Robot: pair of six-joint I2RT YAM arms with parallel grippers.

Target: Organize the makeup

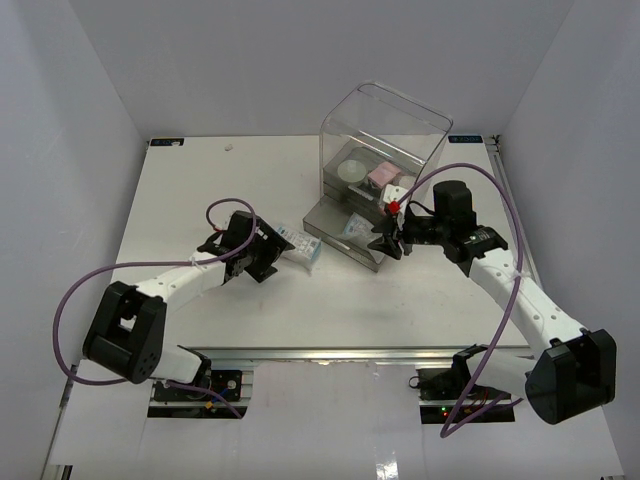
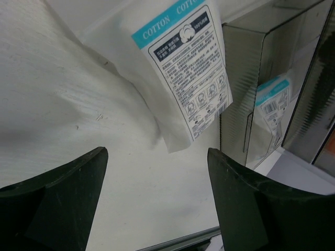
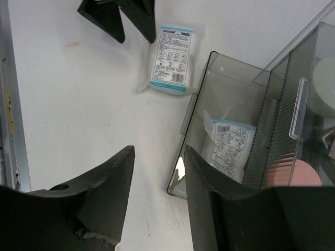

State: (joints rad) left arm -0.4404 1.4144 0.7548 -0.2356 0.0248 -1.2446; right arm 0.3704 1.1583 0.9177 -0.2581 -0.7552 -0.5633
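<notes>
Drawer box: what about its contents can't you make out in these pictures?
- Top view: items in the top of the drawer box are too small to identify.
- Right wrist: the pink puff is cut off by the right hand below it.
- Left wrist: the sachet in the open drawer shows only through tinted plastic, and its print is unreadable.

light: bright, even, overhead | shadows: soft, faint | glare: glint on drawer (image 3: 194, 112) rim | blur: near jaws, wrist views

You see a clear box (image 1: 385, 120) with grey drawers on the white surface (image 1: 200, 190); its bottom drawer (image 3: 230, 91) stands open.
</notes>
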